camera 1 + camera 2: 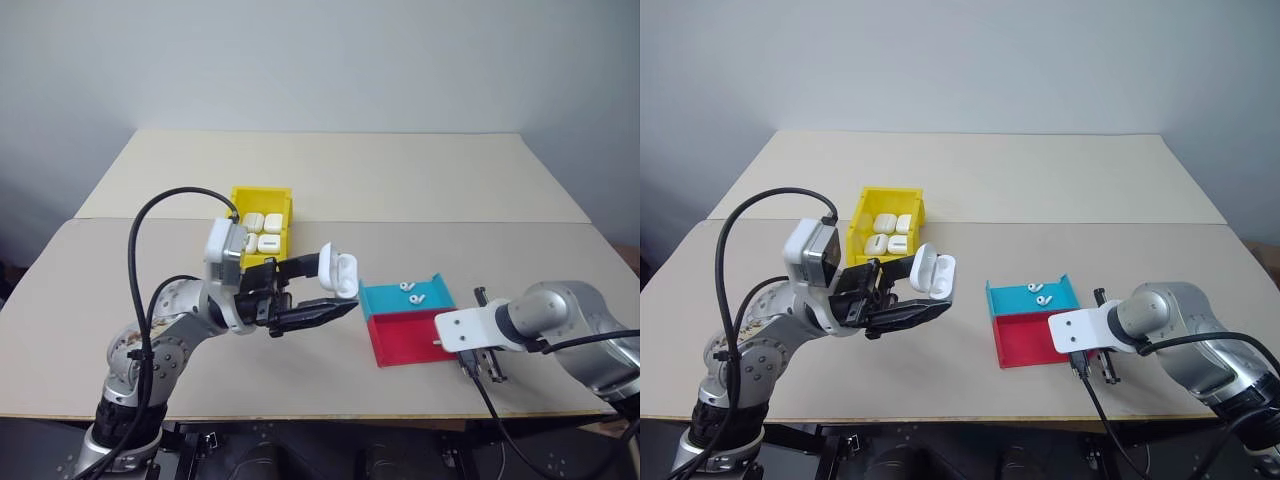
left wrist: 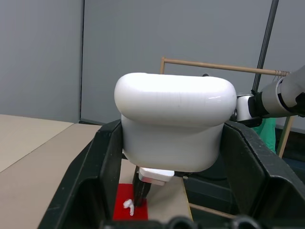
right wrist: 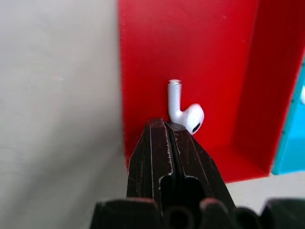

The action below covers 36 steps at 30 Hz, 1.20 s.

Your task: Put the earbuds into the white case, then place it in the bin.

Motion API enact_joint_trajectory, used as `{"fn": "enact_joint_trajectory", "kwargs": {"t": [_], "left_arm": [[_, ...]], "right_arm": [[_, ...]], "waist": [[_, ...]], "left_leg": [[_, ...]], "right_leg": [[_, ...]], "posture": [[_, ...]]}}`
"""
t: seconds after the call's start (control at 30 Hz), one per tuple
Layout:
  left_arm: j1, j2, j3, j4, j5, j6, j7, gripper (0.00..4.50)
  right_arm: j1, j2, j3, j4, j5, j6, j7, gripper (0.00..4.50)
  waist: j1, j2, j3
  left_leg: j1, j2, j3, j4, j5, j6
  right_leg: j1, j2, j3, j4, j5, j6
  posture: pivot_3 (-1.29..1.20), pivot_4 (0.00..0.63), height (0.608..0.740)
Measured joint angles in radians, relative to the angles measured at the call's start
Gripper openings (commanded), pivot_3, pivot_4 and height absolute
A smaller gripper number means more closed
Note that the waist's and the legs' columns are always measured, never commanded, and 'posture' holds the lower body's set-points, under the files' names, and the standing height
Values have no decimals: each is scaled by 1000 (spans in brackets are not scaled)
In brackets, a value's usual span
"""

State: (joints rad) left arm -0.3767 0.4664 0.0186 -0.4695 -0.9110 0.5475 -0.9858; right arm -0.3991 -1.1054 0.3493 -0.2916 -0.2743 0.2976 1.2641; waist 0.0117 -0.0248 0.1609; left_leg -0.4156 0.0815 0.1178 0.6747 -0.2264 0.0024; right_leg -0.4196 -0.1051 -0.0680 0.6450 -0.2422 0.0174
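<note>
Table (image 1: 300,190): two beige tops butted together, a seam running across between the far top and the near one.

Bin (image 1: 243,198): yellow, upright walls, standing on the near top just past the seam, toward the left side. White cases (image 1: 264,232) sit packed inside it.

Tray (image 1: 395,345): shallow, two compartments, on the near top right of centre, well apart from the bin. Cyan half lies farther from the robot, red half nearer. Two earbuds (image 1: 411,292) lie in the cyan half. One earbud (image 3: 183,110) lies in the red half, close to its wall on the side away from the cyan half.
</note>
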Motion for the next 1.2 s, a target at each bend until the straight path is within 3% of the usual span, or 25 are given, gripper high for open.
{"fn": "enact_joint_trajectory", "kwargs": {"t": [0.73,1.2], "left_arm": [[4,10,0,-25,-21,0,29,2777],[5,23,1,-27,-27,-2,32,2777]], "right_arm": [[-81,107,31,86,-186,-107,-52,36],[-88,173,23,55,-93,-52,-6,36]], "waist": [[0,0,0],[0,0,0]], "left_leg": [[0,0,0,0,0,0],[0,0,0,0,0,0]], "right_leg": [[0,0,0,0,0,0],[0,0,0,0,0,0]], "posture": [[0,150,740],[0,150,740]]}}
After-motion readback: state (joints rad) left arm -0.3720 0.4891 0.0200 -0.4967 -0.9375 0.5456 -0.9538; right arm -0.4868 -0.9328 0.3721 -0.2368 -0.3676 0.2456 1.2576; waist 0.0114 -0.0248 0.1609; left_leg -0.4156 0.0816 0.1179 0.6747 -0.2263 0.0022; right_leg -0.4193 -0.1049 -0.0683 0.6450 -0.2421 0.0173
